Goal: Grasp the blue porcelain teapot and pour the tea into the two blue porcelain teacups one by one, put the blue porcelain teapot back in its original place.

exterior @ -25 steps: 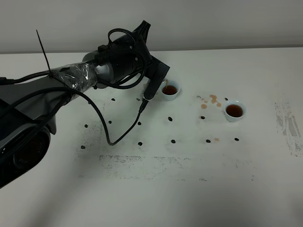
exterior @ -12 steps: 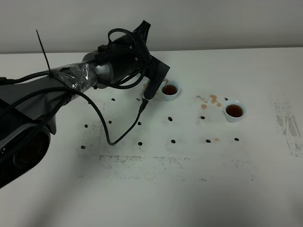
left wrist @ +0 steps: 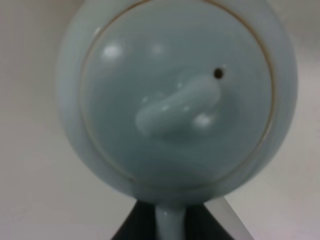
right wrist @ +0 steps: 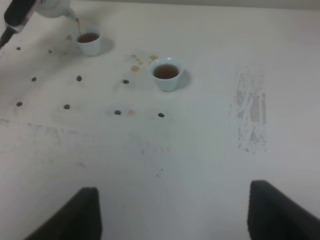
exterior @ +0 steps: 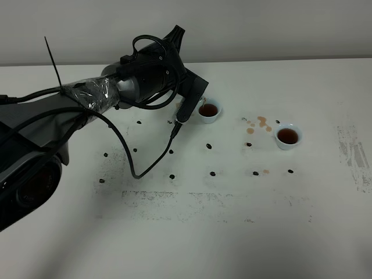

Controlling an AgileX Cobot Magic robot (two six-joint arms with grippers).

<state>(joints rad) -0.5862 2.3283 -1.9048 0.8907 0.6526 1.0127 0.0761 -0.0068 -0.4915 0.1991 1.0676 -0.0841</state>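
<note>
My left gripper [exterior: 195, 99] is shut on the loop handle of the blue porcelain teapot [left wrist: 177, 95]. The pot's lid and knob fill the left wrist view. In the right wrist view the teapot [right wrist: 56, 7] is tilted, and a thin stream of tea runs from its spout into the left teacup [right wrist: 89, 41], which holds brown tea [exterior: 208, 110]. In the high view the arm hides the pot. The right teacup [exterior: 288, 136] [right wrist: 166, 73] stands apart, also with tea in it. My right gripper [right wrist: 175, 220] is open and empty, well short of the cups.
Brown tea drops [exterior: 258, 123] lie between the two cups. Small dark marks [exterior: 213, 173] dot the white table. A scuffed patch [exterior: 354, 154] is at the right. A black cable [exterior: 145, 165] hangs from the left arm onto the table.
</note>
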